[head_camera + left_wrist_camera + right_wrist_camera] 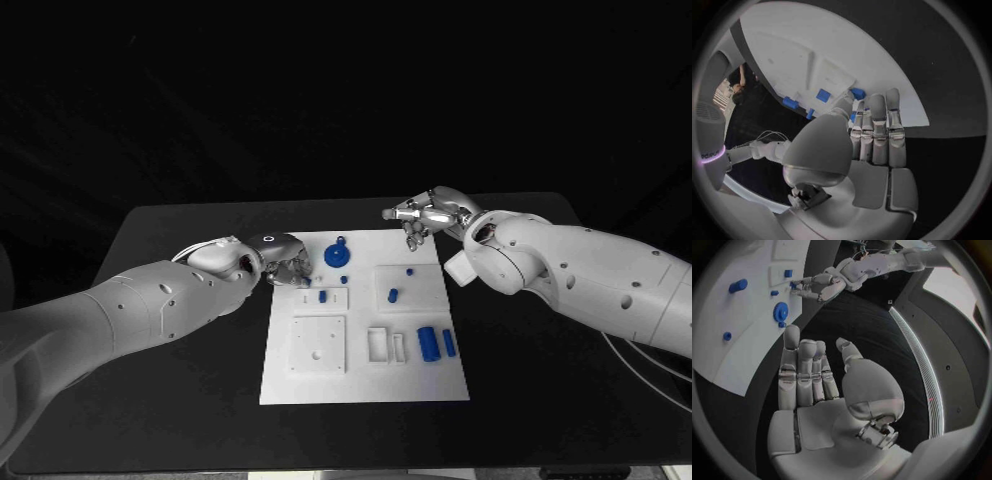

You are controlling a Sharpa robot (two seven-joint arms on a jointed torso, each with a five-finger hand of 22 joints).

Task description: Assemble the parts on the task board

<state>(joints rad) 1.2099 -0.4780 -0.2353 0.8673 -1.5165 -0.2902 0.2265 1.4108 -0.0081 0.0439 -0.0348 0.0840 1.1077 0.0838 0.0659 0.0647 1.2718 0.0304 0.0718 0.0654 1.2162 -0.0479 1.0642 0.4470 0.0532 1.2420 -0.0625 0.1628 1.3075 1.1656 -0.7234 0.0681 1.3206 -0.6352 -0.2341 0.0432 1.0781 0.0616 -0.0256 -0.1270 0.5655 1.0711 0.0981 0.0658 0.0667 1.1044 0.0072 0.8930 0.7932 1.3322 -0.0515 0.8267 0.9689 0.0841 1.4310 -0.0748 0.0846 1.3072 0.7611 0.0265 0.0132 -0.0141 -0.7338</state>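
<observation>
The white task board lies flat in the middle of the black table, its long side running away from the robot. On the board's far end sits a blue gear, close to the far left corner, with a tiny blue piece just beside it toward the robot. Right of the gear, a raised white square holds a small blue peg, and another small blue bit lies at that square's far edge. Left of that square, another raised block carries a small blue piece. On the board's near half, a large white square plate lies at the left, a pair of narrow white slots in the middle, and two blue cylinders lie side by side at the right.

The left hand rests at the board's far left edge, just beside the gear; its fingers are bent toward the thumb over the board, and nothing can be seen held in them. The right hand hovers over the board's far right corner, clear of the parts; its fingers are partly bent with the thumb apart, holding nothing
</observation>
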